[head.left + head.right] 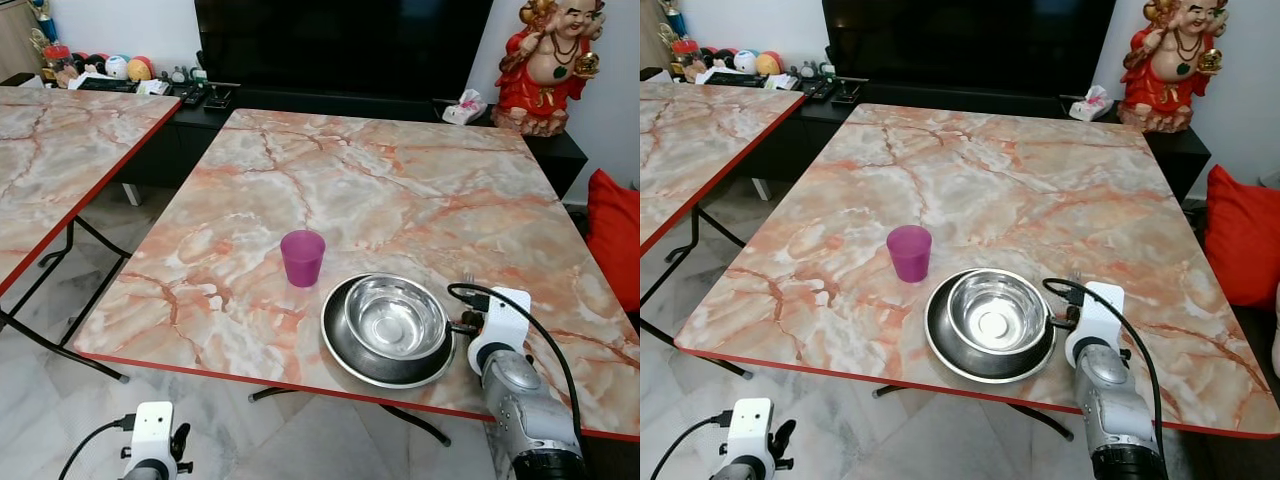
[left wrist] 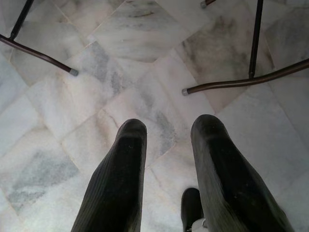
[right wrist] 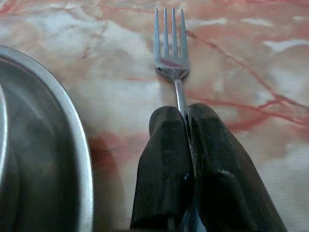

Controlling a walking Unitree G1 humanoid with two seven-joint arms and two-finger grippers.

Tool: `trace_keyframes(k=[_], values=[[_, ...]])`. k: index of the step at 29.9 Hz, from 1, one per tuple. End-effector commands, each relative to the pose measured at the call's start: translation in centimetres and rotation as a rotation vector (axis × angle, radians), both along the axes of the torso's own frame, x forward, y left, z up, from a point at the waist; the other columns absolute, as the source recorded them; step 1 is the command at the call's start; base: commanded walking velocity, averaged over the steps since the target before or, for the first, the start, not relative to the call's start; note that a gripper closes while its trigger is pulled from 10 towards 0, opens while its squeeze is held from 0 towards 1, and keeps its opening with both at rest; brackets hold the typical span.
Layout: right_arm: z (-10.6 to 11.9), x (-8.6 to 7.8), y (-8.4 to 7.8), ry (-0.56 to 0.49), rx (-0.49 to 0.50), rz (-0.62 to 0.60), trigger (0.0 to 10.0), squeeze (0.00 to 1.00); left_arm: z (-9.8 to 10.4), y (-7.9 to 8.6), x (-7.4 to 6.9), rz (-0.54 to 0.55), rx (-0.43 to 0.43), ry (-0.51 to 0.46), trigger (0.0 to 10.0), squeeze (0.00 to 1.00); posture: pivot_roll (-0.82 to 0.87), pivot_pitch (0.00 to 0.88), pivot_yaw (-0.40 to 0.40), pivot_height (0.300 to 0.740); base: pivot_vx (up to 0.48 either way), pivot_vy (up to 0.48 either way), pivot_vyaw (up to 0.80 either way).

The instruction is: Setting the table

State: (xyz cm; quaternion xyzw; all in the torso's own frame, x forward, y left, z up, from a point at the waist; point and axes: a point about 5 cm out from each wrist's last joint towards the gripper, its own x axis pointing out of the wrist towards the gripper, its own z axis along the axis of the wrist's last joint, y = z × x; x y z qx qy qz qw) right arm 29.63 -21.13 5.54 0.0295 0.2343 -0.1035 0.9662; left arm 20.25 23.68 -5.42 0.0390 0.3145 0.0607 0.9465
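A steel bowl (image 1: 394, 316) sits inside a steel plate (image 1: 340, 345) near the front edge of the marble-patterned table (image 1: 400, 190). A purple cup (image 1: 302, 257) stands just left of them. My right gripper (image 3: 184, 118) is shut on the handle of a silver fork (image 3: 170, 46), which lies on the table right of the plate with its tines pointing away from me. The right wrist (image 1: 497, 325) hovers beside the plate. My left gripper (image 2: 169, 128) hangs open low over the floor, below the table's front edge.
A second marble table (image 1: 60, 140) stands to the left. A black TV unit (image 1: 340, 40) with small items runs along the back. A red figurine (image 1: 548, 65) stands at back right, and a red cushion (image 1: 612, 235) at the right. Table legs (image 2: 231, 83) cross the tiled floor.
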Motion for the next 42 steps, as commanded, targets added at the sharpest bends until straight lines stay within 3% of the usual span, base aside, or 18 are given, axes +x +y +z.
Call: trace_keyframes(k=[1,6,7,8,15,22,23,35,42], values=[[0.0,0.3,0.3,-0.005,-0.002,0.009,10.0,0.00,-0.1,0.0,-0.1,-0.005,-0.001,0.009,10.0,0.00,0.11,0.000,-0.028,0.740,0.000,0.000,0.00],[-0.1,0.3,0.3,-0.006,0.004,0.009,10.0,0.00,-0.1,0.0,-0.1,-0.005,-0.001,0.009,10.0,0.00,0.11,0.000,-0.027,0.740,0.000,0.000,0.00],[-0.1,0.3,0.3,-0.006,0.006,0.009,10.0,0.18,-0.1,0.0,-0.1,-0.006,-0.001,0.008,10.0,0.00,0.11,0.000,-0.028,0.740,0.000,0.000,0.00],[-0.2,0.3,0.3,-0.006,0.006,0.007,10.0,0.74,-0.1,0.0,-0.1,-0.007,-0.001,0.008,10.0,0.00,0.11,0.000,-0.029,0.740,0.000,0.000,0.00],[-0.2,0.4,0.3,-0.006,0.003,0.003,10.0,0.71,-0.1,-0.1,-0.1,-0.007,-0.002,0.007,10.0,0.00,0.11,0.000,-0.030,0.740,0.000,0.000,0.00],[0.0,0.5,0.2,-0.019,-0.003,-0.004,10.0,0.61,-0.1,-0.1,0.0,-0.007,0.001,0.006,10.0,0.00,0.11,0.000,-0.029,0.740,0.000,0.000,0.00],[0.1,0.6,0.1,-0.026,-0.006,-0.005,10.0,0.00,0.0,0.0,0.0,-0.007,0.001,0.006,10.0,0.00,0.11,0.000,-0.029,0.740,0.000,0.000,0.00],[1.0,0.9,-0.2,-0.065,-0.026,-0.030,10.0,0.00,0.0,-0.1,0.0,-0.011,0.001,0.004,10.0,0.00,0.11,0.000,-0.029,0.740,0.000,0.000,0.00],[2.2,1.3,-0.7,-0.157,-0.030,-0.064,10.0,0.00,-0.1,-0.2,0.0,-0.013,0.000,0.005,10.0,0.00,0.11,0.000,-0.029,0.740,0.000,0.000,0.00]])
